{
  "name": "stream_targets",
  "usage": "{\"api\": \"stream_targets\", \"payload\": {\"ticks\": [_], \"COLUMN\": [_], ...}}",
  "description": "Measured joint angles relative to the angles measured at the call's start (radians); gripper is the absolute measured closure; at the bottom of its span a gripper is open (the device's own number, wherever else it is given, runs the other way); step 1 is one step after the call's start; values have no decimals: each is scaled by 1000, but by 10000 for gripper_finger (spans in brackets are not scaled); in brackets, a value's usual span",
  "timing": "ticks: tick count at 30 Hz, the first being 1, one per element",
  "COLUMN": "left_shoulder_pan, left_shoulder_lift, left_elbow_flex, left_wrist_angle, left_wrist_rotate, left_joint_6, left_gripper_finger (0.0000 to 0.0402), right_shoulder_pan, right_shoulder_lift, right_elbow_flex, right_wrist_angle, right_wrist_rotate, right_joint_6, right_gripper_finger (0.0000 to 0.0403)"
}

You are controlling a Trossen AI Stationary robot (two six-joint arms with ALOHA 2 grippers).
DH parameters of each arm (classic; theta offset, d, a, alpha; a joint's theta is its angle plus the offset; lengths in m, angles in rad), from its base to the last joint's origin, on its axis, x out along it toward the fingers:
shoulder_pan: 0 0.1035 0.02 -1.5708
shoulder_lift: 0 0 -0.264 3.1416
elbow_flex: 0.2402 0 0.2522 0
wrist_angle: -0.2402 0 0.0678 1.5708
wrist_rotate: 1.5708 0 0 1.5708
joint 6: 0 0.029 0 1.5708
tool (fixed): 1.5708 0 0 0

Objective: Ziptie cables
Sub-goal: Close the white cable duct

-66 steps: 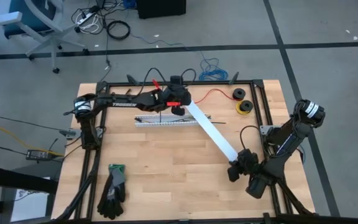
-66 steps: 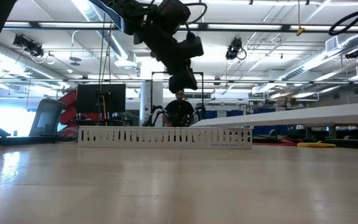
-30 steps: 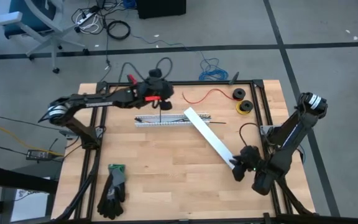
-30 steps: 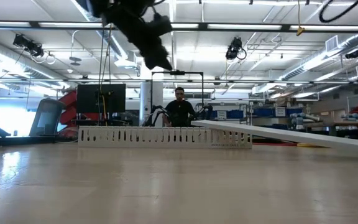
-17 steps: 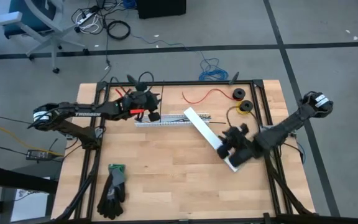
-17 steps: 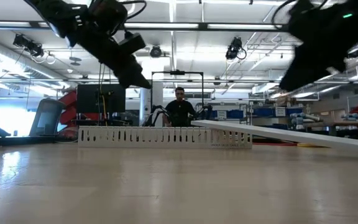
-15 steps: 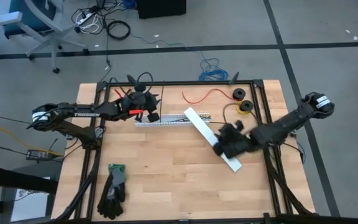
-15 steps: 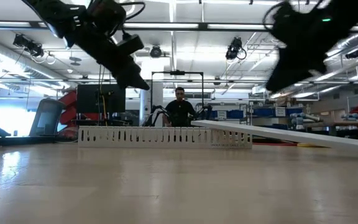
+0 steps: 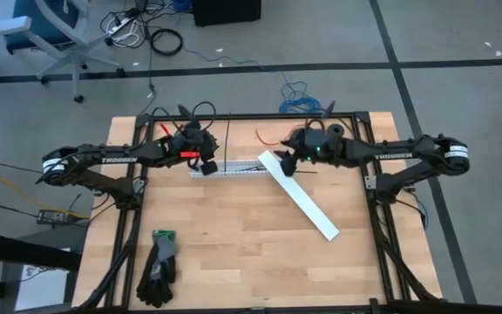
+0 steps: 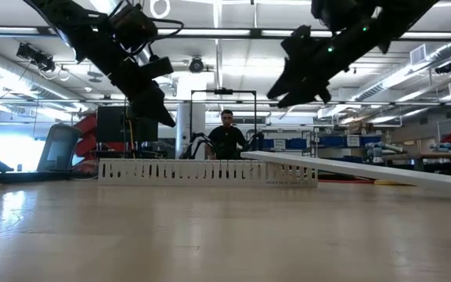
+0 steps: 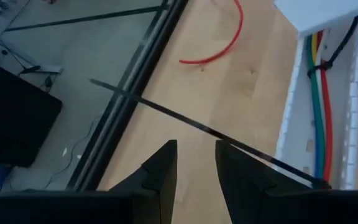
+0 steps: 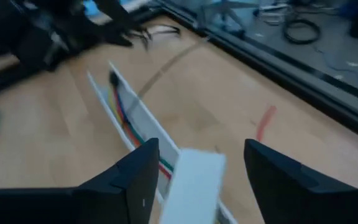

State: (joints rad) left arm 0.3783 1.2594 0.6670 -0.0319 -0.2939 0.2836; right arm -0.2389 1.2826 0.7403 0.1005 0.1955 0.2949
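Note:
The cables [image 11: 319, 118], yellow, green, blue and red, lie inside a white slotted channel [image 9: 242, 169] near the table's far edge. A black ziptie band [image 11: 322, 62] wraps them. A long thin black ziptie [image 11: 185, 121] sticks out of the channel toward the far rail. A flat white cover strip [image 9: 303, 199] rests its far end on the channel and its near end on the table. My left gripper [image 9: 204, 166] hovers open over the channel's left end. My right gripper [image 9: 286, 164] hovers open above the cover's far end [image 12: 191, 177].
A pair of dark gloves [image 9: 158, 266] lies at the table's near left. A loose red wire [image 9: 277, 135] curls by the far rail [image 9: 260, 116]. In the low view a person [image 10: 225, 137] sits in the room behind the channel [image 10: 210, 171].
My right gripper has left the cover strip's near end and swung across the table toward the far edge and left, turning as it went, and now stands over the strip's far end. The strip's near end has come down onto the table. My left gripper has moved left and down to the channel's left end.

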Motion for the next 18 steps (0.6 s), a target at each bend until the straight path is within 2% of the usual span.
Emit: {"api": "stream_targets", "payload": {"ticks": [3,7,13,18], "left_shoulder_pan": [3,3,8,8], "left_shoulder_lift": [0,1,2,2], "left_elbow_flex": [-3,-3,-3,-3], "left_wrist_angle": [-13,-19,-24,-48], "left_wrist_rotate": [0,0,0,12], "left_joint_6": [-5,-11,-32,-65], "left_gripper_finger": [282,282,282,282], "right_shoulder_pan": [-46,-79,-83,-83], "right_shoulder_lift": [73,221,422,524], "right_elbow_flex": [31,164,432,616], "right_wrist_angle": [86,-7,-308,-587], "right_wrist_rotate": [-91,-162,-214,-142], "right_joint_6": [-3,-32,-127,-155], "right_gripper_finger": [162,132,98,94]}}
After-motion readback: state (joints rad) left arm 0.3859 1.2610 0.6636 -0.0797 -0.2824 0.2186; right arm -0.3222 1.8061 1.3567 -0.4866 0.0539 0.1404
